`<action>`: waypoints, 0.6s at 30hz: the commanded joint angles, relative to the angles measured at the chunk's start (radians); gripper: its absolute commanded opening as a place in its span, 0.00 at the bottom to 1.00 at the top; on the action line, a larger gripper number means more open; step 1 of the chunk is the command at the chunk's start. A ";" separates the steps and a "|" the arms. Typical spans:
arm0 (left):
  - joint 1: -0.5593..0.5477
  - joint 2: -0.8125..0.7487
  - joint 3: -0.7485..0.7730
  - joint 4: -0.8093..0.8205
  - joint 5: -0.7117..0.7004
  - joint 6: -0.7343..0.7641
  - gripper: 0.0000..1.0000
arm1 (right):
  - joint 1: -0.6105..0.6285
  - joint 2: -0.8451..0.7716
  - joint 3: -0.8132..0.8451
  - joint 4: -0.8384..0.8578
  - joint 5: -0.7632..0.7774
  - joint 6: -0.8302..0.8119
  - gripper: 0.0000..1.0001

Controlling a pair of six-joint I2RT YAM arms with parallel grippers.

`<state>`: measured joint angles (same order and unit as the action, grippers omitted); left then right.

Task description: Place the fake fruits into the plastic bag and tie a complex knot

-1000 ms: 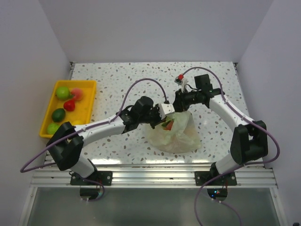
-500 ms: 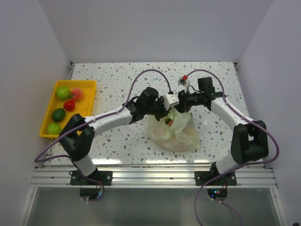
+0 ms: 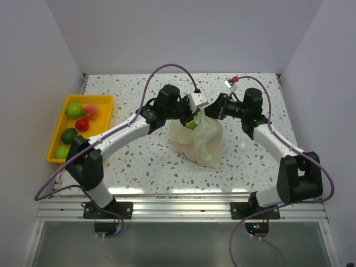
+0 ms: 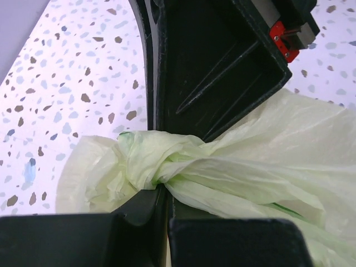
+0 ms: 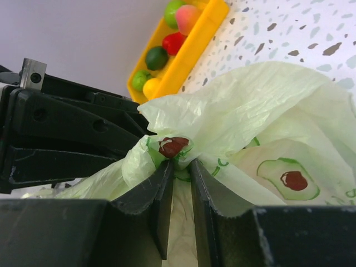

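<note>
Pale green plastic is pinched in both my jaws. My left gripper (image 4: 167, 203) is clamped nearly flat on a twisted bunch of the bag (image 4: 250, 167), right at its gathered neck. My right gripper (image 5: 181, 183) stands narrow, its two fingers nipping a fold of that same neck, just under a printed avocado. Whether the bunch is tied I cannot tell.

The two grippers meet nose to nose above the bag, very close together, the left one on its left side and the right one on its right. Below them the bag hangs above the speckled table (image 3: 139, 161), about midway across. Something green shows through the plastic near the top, but I cannot make out which fruit it is.

Off at the left edge, well apart from the bag, the yellow tray (image 3: 99, 132) holds more fruits (image 3: 74, 109): green ones, a red one and a pinkish one, with a yellow one showing in the right wrist view.
</note>
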<state>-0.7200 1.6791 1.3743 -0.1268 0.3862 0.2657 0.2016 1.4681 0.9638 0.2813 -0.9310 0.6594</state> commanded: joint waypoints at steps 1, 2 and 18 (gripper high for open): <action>-0.045 -0.079 0.040 0.132 0.178 0.043 0.00 | 0.068 -0.084 -0.091 0.067 -0.120 0.143 0.25; -0.045 -0.088 0.007 0.131 0.193 0.038 0.00 | 0.071 -0.100 -0.111 0.044 -0.120 0.126 0.25; -0.032 -0.268 -0.322 0.173 0.235 -0.212 0.00 | 0.071 -0.186 -0.201 -0.344 -0.068 -0.244 0.24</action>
<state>-0.7521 1.4857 1.0554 -0.0750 0.5797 0.1322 0.2672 1.3197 0.7815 0.0341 -0.9771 0.5095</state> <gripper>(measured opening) 0.023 0.240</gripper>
